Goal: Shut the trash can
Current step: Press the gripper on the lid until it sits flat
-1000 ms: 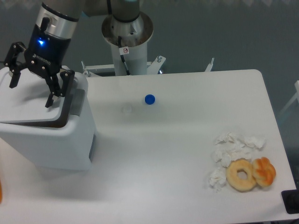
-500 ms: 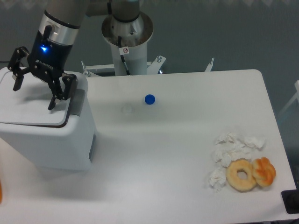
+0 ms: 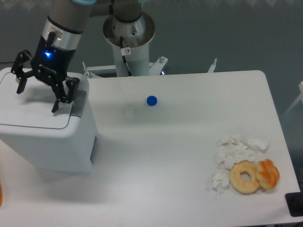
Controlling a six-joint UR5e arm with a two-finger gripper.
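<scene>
The trash can (image 3: pixel 52 146) is a large white boxy bin at the table's left edge. Its flat white lid (image 3: pixel 28 111) lies down level on the rim, with no dark gap showing under it. A grey latch tab (image 3: pixel 79 104) sits on the right side of the rim. My gripper (image 3: pixel 37 99) hangs over the lid with its black fingers (image 3: pixel 61 97) spread wide apart, open and empty. It is just above the lid's far part.
A blue bottle cap (image 3: pixel 151 100) and a small clear cap (image 3: pixel 128 110) lie mid-table. Crumpled white tissues (image 3: pixel 234 151), a doughnut (image 3: pixel 245 177) and an orange pastry (image 3: pixel 268 173) lie at the front right. The arm's base post (image 3: pixel 129 42) stands behind the table.
The lid has dropped from slightly raised to flat on the rim. My gripper has moved down and a little to the right, toward the lid, staying open.
</scene>
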